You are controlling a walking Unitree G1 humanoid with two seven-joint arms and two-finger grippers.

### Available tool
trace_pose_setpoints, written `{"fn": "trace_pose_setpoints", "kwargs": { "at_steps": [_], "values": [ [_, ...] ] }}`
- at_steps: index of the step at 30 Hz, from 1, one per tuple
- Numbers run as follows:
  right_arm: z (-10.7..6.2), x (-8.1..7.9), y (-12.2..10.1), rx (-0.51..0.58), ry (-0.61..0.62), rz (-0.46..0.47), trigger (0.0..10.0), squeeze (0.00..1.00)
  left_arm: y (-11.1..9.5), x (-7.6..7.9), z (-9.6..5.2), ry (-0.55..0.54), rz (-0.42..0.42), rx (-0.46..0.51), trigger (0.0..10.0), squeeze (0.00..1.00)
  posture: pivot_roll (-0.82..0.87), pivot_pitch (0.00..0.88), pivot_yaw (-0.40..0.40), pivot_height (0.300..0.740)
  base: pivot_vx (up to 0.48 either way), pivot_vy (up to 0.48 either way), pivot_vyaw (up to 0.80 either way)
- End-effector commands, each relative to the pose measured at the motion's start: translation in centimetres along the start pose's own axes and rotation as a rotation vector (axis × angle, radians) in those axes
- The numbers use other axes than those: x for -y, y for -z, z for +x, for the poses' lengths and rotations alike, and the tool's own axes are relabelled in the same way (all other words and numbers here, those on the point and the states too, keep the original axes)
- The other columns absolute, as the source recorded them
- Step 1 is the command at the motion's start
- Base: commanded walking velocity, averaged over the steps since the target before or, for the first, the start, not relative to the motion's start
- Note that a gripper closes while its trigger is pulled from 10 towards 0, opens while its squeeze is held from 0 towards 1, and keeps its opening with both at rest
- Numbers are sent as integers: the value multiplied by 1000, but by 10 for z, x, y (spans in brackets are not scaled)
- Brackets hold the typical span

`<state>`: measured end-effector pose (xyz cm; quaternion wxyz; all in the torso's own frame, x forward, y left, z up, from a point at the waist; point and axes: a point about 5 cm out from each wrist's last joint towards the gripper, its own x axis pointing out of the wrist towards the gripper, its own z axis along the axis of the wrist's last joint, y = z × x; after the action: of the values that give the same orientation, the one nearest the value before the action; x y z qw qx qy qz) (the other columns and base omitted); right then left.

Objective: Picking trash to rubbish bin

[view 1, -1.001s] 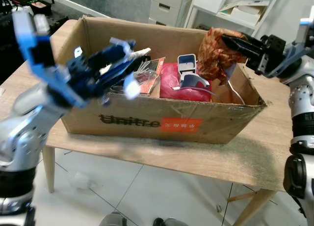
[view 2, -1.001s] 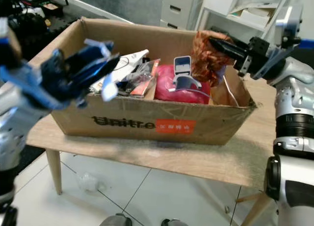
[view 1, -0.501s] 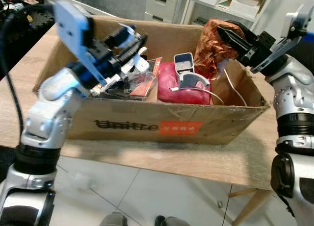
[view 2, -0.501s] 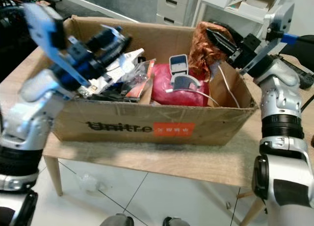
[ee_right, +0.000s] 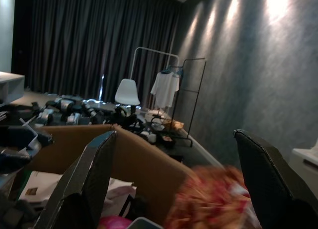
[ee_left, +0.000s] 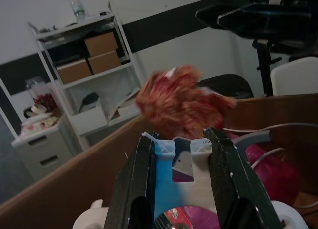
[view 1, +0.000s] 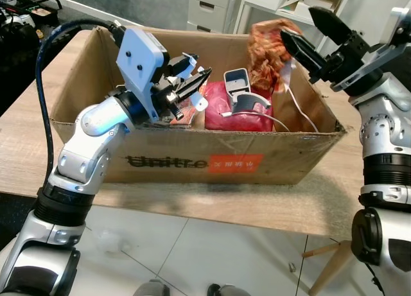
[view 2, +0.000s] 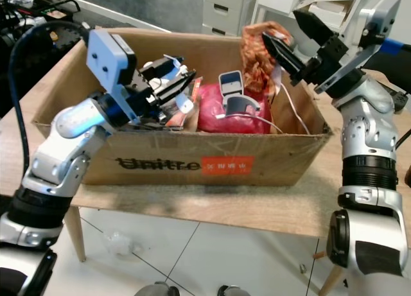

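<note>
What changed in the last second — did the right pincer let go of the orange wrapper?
Yes. The right pincer opened and released the orange wrapper, which now hangs over the box at its far right corner. The left pincer moved a little lower, still over the box's contents. Red bag unchanged.
</note>
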<state>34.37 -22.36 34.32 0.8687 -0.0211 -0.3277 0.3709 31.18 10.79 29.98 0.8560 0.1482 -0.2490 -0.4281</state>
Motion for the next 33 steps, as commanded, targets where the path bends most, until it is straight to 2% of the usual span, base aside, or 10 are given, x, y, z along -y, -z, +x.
{"fn": "trace_pose_setpoints", "kwargs": {
  "at_steps": [1, 2, 3, 16, 17, 18, 19, 23, 29, 33],
  "values": [
    [-3, 2, -4, 33, 33, 11, 10000, 0, 0, 5, 5, 34, 37, -5, 10000, 0, 104, 79, -24, 740, 0, 0, 0],
    [-2, 2, -4, 45, 41, 19, 10000, 0, 1, 5, 6, 30, 43, -7, 10000, 376, 106, 77, -27, 740, 0, 0, 0],
    [0, 2, -5, 52, 46, 25, 10000, 0, 1, 4, 7, 20, 47, -10, 10000, 1000, 109, 76, -29, 740, 0, 0, 0],
    [9, -14, -11, 145, 9, 85, 10000, 0, 1, 0, 11, 5, 96, -8, 10000, 1000, 107, 66, -15, 740, 0, 0, 0],
    [8, -16, -12, 157, 2, 95, 10000, 0, -1, -2, 11, -7, 90, 6, 10000, 325, 107, 66, -15, 740, 0, 0, 0],
    [8, -16, -12, 157, 2, 95, 10000, 0, -1, -2, 11, -7, 90, 6, 10000, 325, 107, 66, -15, 740, 0, 0, 0],
    [9, -20, -13, 174, -12, 114, 10000, 0, -6, -6, 11, -26, 55, 39, 10000, 35, 105, 69, -15, 740, 0, 0, 0],
    [12, -41, -11, 222, -113, 192, 10000, 0, -22, -17, 4, -89, -156, 192, 10000, 0, 104, 72, -15, 740, 0, 0, 0],
    [11, -64, -10, 242, -251, 259, 10000, 0, -25, -20, -4, -122, -226, 236, 10000, 0, 105, 72, -16, 740, 0, 0, 0],
    [9, -99, -2, 234, -451, 368, 10000, 0, -17, -38, -27, -260, -246, 180, 10000, 0, 128, 67, -32, 740, -142, 0, 0]
  ]
}}
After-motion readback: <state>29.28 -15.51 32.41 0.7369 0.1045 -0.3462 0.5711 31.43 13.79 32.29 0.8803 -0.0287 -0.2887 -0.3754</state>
